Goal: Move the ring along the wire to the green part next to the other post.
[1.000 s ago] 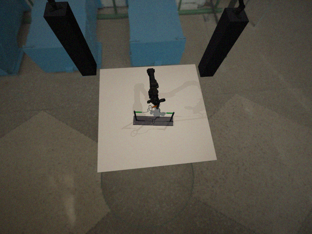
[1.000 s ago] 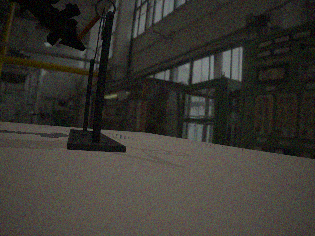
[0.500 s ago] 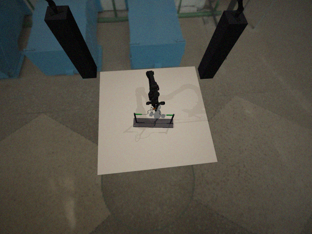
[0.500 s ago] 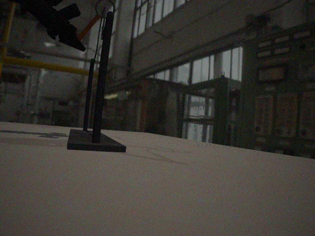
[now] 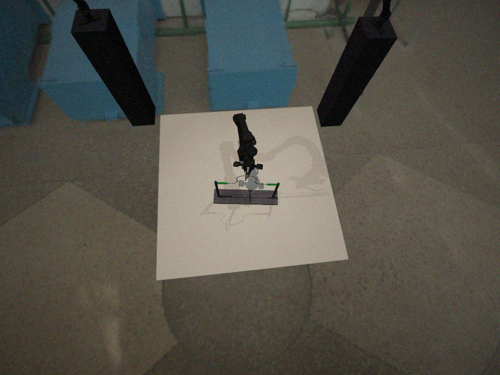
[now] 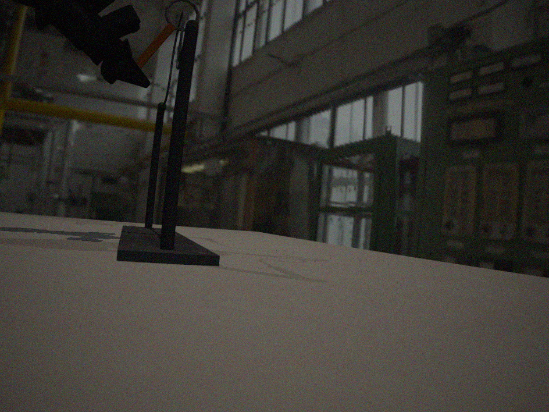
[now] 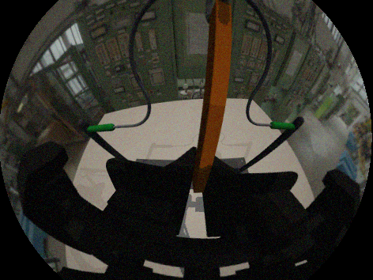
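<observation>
The long orange bar-shaped handle (image 6: 154, 45) (image 7: 215, 91) is gripped between the nearly closed fingers of the black gripper (image 5: 247, 172) (image 6: 143, 76) (image 7: 197, 151). At the handle's far end, the thin round metal ring (image 6: 167, 16) is seen at the upper edge of the exterior view, near the raised middle of the curved grey wire (image 6: 170, 75) (image 7: 132, 51); whether they touch cannot be told. In the wrist view, green end sections are seen at left (image 5: 222, 182) (image 7: 100, 127) and right (image 5: 272, 184) (image 7: 282, 126), each beside a black post. The carry along the wire is judged to be in hand, about midway. Next, the ring should be kept centred and turned with the bend, without grey wire being touched.
</observation>
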### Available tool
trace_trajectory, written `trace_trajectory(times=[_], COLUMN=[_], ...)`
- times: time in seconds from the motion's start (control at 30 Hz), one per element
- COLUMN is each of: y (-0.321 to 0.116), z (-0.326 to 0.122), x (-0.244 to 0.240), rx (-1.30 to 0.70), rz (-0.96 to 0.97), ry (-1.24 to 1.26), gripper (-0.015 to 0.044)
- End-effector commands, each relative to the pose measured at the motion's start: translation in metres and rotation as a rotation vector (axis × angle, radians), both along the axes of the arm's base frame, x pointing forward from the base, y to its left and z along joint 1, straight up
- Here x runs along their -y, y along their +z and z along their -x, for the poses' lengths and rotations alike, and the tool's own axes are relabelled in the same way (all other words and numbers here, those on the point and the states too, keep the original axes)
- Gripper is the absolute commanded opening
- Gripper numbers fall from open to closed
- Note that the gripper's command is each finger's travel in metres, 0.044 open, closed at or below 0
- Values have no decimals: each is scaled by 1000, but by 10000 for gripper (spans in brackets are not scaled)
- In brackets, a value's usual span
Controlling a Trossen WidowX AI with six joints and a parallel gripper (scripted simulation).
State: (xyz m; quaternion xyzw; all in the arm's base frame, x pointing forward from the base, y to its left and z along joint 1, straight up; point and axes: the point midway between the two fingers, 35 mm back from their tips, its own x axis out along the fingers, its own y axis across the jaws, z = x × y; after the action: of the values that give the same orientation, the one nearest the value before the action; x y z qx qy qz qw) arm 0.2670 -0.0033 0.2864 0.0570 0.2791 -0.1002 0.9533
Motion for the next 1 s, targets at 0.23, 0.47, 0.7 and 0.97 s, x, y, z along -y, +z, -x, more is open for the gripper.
trace_trajectory(times=[0.23, 0.47, 0.7, 0.97], y=[-1, 0, 1, 4], z=[1, 2, 3, 4], x=[10, 17, 23, 30], rx=[-21, -33, -45, -59], rz=[189, 304, 419, 550], ry=[-2, -4, -5, -6], gripper=[-150, -150, -150, -150])
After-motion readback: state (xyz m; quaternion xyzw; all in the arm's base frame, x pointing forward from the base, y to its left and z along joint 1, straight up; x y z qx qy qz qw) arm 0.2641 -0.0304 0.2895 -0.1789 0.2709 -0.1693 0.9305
